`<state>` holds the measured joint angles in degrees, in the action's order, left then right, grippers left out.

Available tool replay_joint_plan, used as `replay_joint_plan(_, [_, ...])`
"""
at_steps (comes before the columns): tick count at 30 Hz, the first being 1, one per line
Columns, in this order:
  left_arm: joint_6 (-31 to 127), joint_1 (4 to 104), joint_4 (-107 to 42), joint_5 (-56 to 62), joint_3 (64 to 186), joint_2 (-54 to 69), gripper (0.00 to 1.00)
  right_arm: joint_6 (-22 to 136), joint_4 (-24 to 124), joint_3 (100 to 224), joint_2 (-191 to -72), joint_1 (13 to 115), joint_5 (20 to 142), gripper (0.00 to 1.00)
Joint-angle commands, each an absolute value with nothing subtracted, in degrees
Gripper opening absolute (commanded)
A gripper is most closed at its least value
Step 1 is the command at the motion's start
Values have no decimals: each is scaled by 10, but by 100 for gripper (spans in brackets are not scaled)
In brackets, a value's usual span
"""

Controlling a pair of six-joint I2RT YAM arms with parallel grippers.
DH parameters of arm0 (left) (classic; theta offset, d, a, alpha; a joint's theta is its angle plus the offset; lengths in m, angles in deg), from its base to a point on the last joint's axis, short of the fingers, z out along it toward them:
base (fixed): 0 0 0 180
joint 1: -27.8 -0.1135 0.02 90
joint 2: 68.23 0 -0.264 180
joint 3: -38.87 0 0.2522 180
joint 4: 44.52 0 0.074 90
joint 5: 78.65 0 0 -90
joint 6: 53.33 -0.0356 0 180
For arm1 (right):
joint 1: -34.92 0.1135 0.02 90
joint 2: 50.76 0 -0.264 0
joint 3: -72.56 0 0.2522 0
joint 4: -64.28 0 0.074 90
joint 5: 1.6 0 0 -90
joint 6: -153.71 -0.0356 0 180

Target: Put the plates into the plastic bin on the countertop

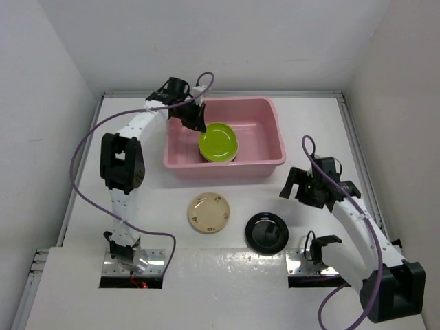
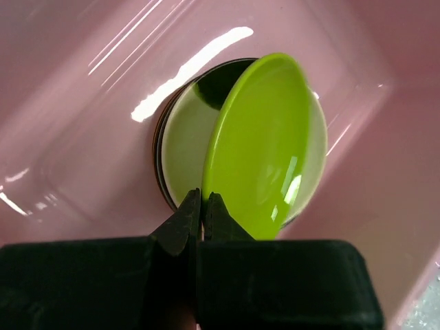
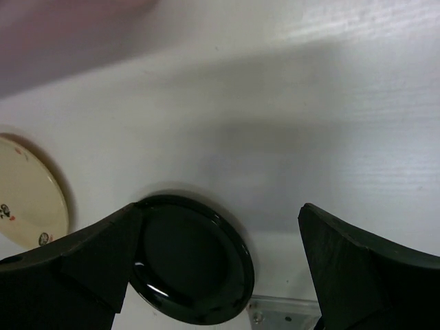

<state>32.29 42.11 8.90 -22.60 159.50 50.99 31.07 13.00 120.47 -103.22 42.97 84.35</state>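
Observation:
My left gripper is shut on the rim of a lime green plate and holds it tilted inside the pink plastic bin, over a stack of plates. In the left wrist view the gripper pinches the green plate above a cream plate on the stack in the bin. A cream patterned plate and a glossy black plate lie on the white countertop in front of the bin. My right gripper is open and empty above the black plate.
White walls enclose the countertop on three sides. Metal mounting plates sit at the arm bases near the front edge. In the right wrist view the cream plate shows at the left edge.

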Motion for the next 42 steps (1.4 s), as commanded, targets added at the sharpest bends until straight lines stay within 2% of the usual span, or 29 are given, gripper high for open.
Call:
replay_joint_plan(1, [326, 434, 52, -197, 1616, 505, 0, 263, 106, 1168, -1037, 432, 825, 94])
replay_joint_plan(4, [326, 439, 47, -191, 1616, 519, 2, 246, 92, 1140, -1068, 448, 823, 93])
replay_joint_plan(5, [320, 439, 47, -184, 1611, 529, 10, 243, 91, 1135, -1076, 454, 823, 93])
replay_joint_plan(8, [320, 444, 47, -164, 1611, 543, 26, 236, 89, 1116, -1123, 487, 827, 92])
replay_joint_plan(9, [320, 444, 47, -159, 1616, 543, 36, 236, 90, 1109, -1132, 493, 829, 92])
replay_joint_plan(12, [315, 444, 47, -159, 1622, 543, 51, 218, 117, 1094, -1159, 537, 823, 92])
replay_joint_plan(14, [315, 444, 47, -159, 1628, 543, 55, 209, 155, 1080, -1171, 561, 818, 90])
replay_joint_plan(15, [315, 444, 47, -159, 1628, 543, 59, 207, 175, 1077, -1174, 564, 811, 85])
replay_joint_plan(18, [310, 444, 47, -153, 1628, 519, 60, 199, 212, 1052, -1169, 573, 803, 66])
replay_joint_plan(19, [304, 444, 47, -153, 1628, 513, 60, 196, 218, 1040, -1166, 572, 804, 52])
replay_joint_plan(21, [296, 444, 47, -146, 1628, 501, 60, 195, 220, 1034, -1146, 572, 806, 39])
replay_joint_plan(22, [291, 444, 47, -146, 1628, 489, 60, 193, 220, 1034, -1141, 572, 811, 24])
replay_joint_plan(24, [284, 444, 52, -139, 1628, 484, 60, 199, 213, 1033, -1122, 573, 815, 13])
replay_joint_plan(25, [278, 444, 52, -139, 1628, 474, 60, 199, 211, 1034, -1118, 574, 815, 4])
replay_joint_plan(26, [278, 444, 57, -132, 1628, 467, 61, 202, 208, 1038, -1111, 573, 810, 0])
replay_joint_plan(31, [260, 439, 76, -126, 1628, 444, 62, 253, 149, 1083, -1085, 598, 797, 0])
replay_joint_plan(37, [252, 413, 105, -105, 1649, 432, 62, 392, 46, 1304, -1079, 628, 659, 0])
replay_joint_plan(42, [252, 376, 117, -69, 1655, 419, 62, 404, 78, 1518, -1159, 621, 646, 0])
